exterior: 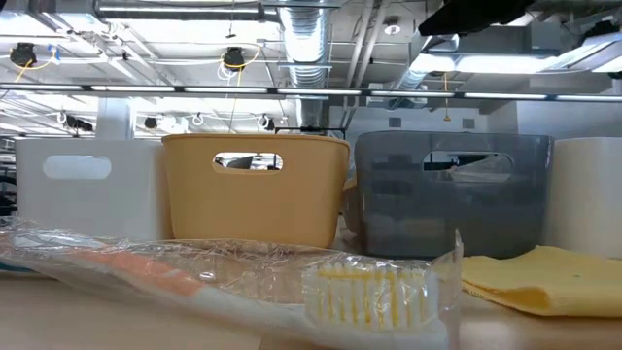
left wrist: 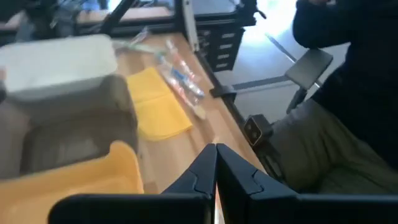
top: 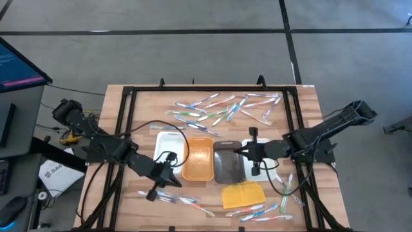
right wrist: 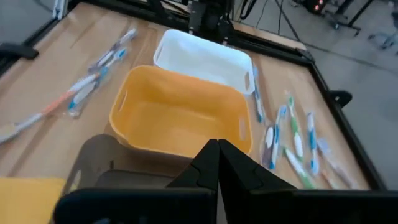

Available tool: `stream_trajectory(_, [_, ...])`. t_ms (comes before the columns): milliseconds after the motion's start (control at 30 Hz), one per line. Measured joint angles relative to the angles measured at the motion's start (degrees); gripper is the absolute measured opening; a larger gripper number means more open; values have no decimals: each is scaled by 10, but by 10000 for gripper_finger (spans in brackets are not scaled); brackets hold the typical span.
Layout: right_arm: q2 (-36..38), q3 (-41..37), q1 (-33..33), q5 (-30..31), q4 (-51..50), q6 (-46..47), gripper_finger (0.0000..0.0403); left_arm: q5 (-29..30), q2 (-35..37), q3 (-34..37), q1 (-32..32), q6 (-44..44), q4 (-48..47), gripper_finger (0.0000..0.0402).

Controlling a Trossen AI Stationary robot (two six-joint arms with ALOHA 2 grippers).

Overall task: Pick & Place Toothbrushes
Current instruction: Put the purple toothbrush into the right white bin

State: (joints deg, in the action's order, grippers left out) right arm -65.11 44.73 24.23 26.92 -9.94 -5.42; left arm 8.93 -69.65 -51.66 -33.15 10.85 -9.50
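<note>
High view: toothbrushes (top: 225, 109) lie scattered at 12 o'clock on the wooden surface (top: 309, 116), more at 6 o'clock. They look light, stiff and slippery in wrap; mid-handle seems the best hold. Left hand (top: 156, 191) and right hand (top: 253, 150) hover shut, holding nothing, beside the trays (top: 198, 159). Grey floor surrounds the surface.
</note>
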Motion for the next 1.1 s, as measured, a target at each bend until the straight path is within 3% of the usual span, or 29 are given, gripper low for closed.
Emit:
stream_trajectory(267, [-10, 0, -12, -2, 29, -39, 0, 157, -1, 0, -32, -21, -7, 3])
stream_trajectory(433, [-8, 0, -14, -30, 34, -26, 0, 233, -1, 0, -45, -120, 46, 3])
stream_trajectory(600, [-8, 0, -10, -52, 48, -3, 0, 200, -1, 0, -32, -198, 109, 3])
stream_trajectory(833, [-8, 0, 13, -52, 49, 23, 0, 41, 5, 59, 13, -233, 253, 3])
stream_trajectory(1000, [-8, 0, 28, -45, 49, 17, 0, 3, 57, 131, 40, -139, 329, 3])
stream_trajectory(1100, [-8, 0, 28, -45, 47, 2, 0, 53, 97, 176, 21, -52, 337, 2])
